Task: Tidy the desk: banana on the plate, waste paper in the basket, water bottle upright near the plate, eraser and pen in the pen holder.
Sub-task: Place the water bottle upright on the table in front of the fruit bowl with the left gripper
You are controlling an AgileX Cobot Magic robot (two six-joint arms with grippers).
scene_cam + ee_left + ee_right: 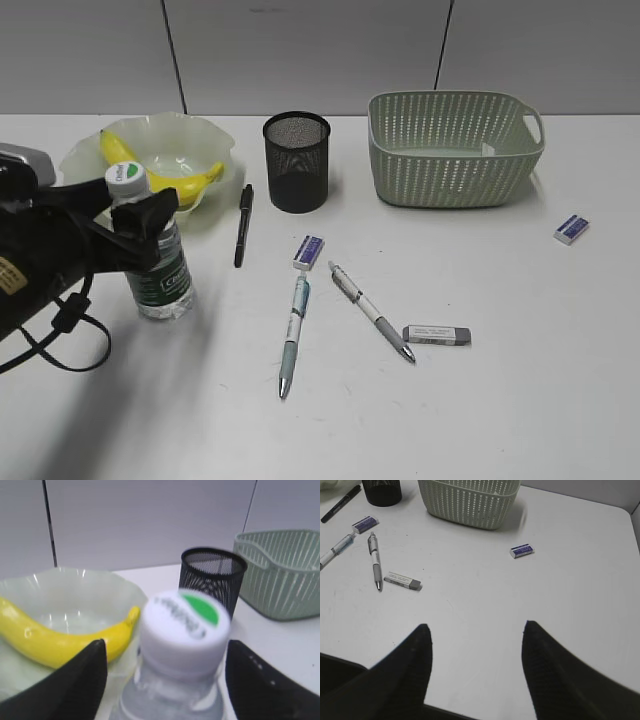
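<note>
The water bottle [158, 262] stands upright on the desk [500, 400] just in front of the plate [190, 135]. The banana [170, 170] lies in the plate. My left gripper [138, 215] is open, its jaws on either side of the bottle's neck with gaps showing in the left wrist view [165, 680]. My right gripper [476, 630] is open and empty over bare desk. A black marker [242, 225], a blue pen [293, 335] and a silver pen [372, 312] lie loose. Two blue-white erasers [309, 250] [571, 229] and a grey eraser [437, 335] lie on the desk. I see no waste paper on the desk.
The pen holder [297, 162] stands at the back middle, right of the plate. The basket [455, 148] stands at the back right. The left arm's black body [40, 270] fills the left edge of the exterior view.
</note>
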